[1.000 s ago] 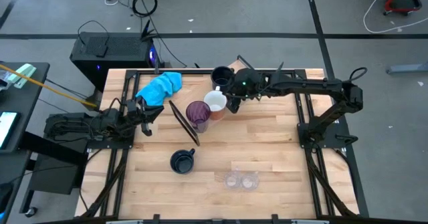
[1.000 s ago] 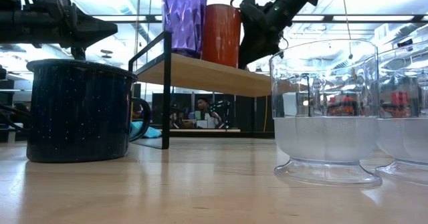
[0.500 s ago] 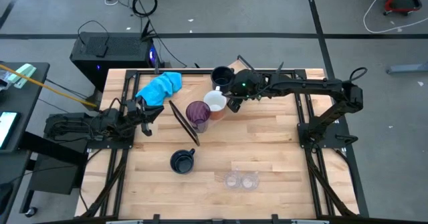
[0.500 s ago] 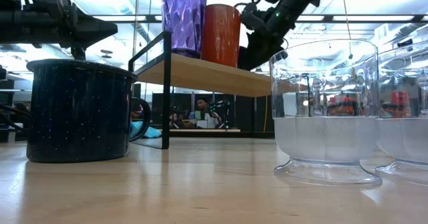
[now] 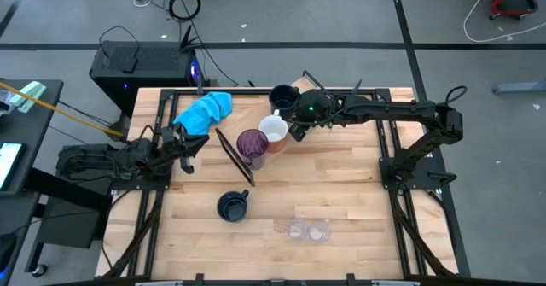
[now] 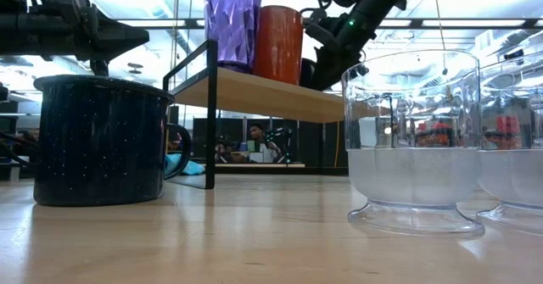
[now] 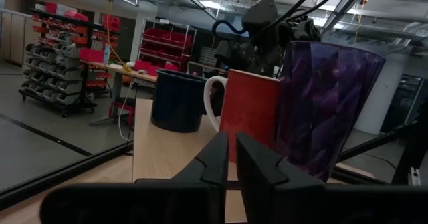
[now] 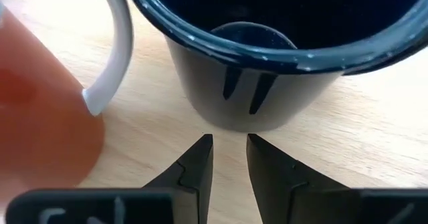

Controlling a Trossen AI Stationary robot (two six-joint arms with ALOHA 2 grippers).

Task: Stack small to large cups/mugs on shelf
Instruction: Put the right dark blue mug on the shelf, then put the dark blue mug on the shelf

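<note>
While three cups already stand in a row on the shelf [image 5: 317, 141], here is how things look;

Shelf row: the purple tumbler [image 5: 252, 145] stands at about 9 o'clock on the board; the white mug [image 5: 275, 130], red on the outside, is just beside it; a navy mug [image 5: 282, 96] sits past that, toward 11 o'clock.

Right gripper [image 5: 299, 122]: it hovers at the row, close beside the navy mug and the white mug; its two fingers are almost together with only a thin gap, and nothing is between them.

Left gripper [image 5: 186, 152]: it waits at the table's 9 o'clock edge; its fingers are pressed together and hold nothing.

Still on the table: a second navy mug [image 5: 232, 206] at about 7 o'clock; two small clear cups [image 5: 308, 230] at about 5 o'clock; a blue cloth [image 5: 205, 111] at 10 o'clock.

Step in hand: I think the navy mug is set in place and let go.

Next move: probably lift the right gripper away, then fetch a cup from the table; spread the fingers wide first.
</note>
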